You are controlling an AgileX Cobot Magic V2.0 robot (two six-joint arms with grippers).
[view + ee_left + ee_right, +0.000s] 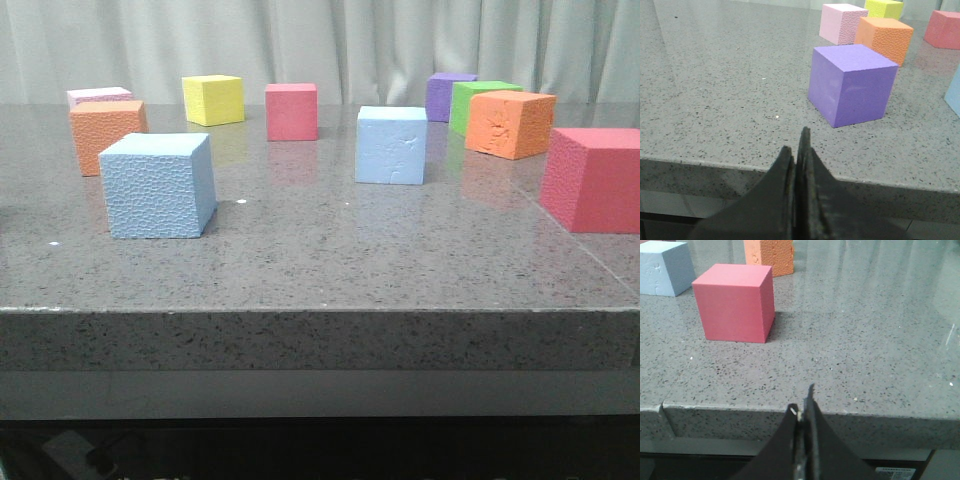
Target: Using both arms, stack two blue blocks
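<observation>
The pebbled blue block (157, 185) sits at the front left of the table. The smoother, paler blue block (391, 145) with faint cracks sits near the middle, apart from it; it also shows in the right wrist view (662, 267). A sliver of a light blue block (955, 92) shows at the edge of the left wrist view. My left gripper (799, 145) is shut and empty, at the table's front edge before a purple cube (850, 82). My right gripper (804, 402) is shut and empty at the front edge. Neither gripper shows in the front view.
Other cubes stand around: orange (105, 135), pink-white (98, 97), yellow (212, 100) and red (291, 110) at the back left, purple (448, 95), green (475, 100) and orange (510, 123) at the back right, a red cube (592, 178) at the right.
</observation>
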